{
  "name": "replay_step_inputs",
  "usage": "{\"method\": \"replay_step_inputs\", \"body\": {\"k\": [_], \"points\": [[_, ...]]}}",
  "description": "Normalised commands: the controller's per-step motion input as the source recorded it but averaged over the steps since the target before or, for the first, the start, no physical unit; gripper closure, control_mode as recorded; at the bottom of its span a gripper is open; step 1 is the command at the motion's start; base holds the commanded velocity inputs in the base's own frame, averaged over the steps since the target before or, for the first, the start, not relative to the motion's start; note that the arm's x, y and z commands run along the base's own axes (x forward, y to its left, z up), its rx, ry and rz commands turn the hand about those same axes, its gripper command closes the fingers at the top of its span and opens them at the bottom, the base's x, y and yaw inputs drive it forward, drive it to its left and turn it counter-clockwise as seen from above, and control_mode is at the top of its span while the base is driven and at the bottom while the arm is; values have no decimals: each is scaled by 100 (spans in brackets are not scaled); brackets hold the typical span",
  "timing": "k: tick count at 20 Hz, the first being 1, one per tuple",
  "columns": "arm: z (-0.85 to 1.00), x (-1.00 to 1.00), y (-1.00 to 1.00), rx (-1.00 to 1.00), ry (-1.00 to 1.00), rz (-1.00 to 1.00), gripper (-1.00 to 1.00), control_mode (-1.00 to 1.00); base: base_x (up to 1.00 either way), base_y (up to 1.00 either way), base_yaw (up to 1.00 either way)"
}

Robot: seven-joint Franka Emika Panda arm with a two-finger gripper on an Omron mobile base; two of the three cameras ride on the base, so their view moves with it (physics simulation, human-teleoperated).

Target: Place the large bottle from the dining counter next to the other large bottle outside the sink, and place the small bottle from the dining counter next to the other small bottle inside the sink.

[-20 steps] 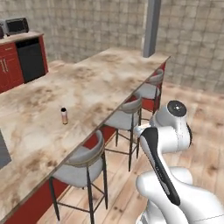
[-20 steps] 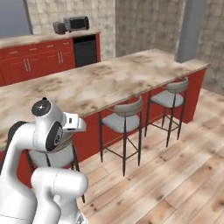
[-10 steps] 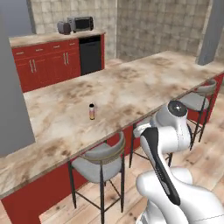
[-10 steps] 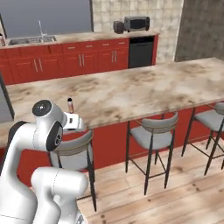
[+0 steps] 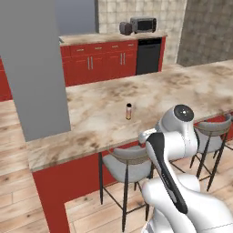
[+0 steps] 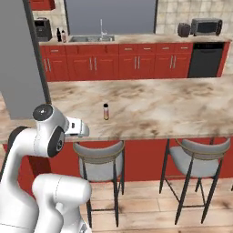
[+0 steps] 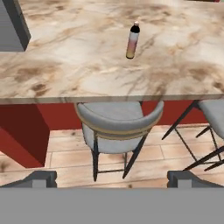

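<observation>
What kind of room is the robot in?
It looks like a kitchen. There's a microwave on the back counter, a sink with a tap, red cabinets, and stools at a long marble dining counter with a small bottle.

The two bottles (image 6: 61,35) beside the sink (image 6: 89,39) at the back counter's left end are too small to tell apart by size. The gripper's fingertips (image 7: 42,178) are cut off by the hand view's bottom edge. The right stool (image 7: 214,114) is cropped at that view's right edge.

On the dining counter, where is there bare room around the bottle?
The marble dining counter lies bare on every side of the lone small bottle. By the sink, two bottles crowd its left end.
</observation>
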Motion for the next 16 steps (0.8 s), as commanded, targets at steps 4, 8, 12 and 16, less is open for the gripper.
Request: {"method": "replay_step_inputs", "body": {"k": [4, 8, 12, 16], "points": [[0, 0, 0, 0, 0, 0, -100, 100, 15, -3, 38], [0, 0, 0, 0, 0, 0, -100, 100, 0, 0, 18], [0, 0, 0, 0, 0, 0, -100, 100, 0, -10, 10], [0, 0, 0, 0, 0, 0, -100, 100, 0, -40, 8]]}}
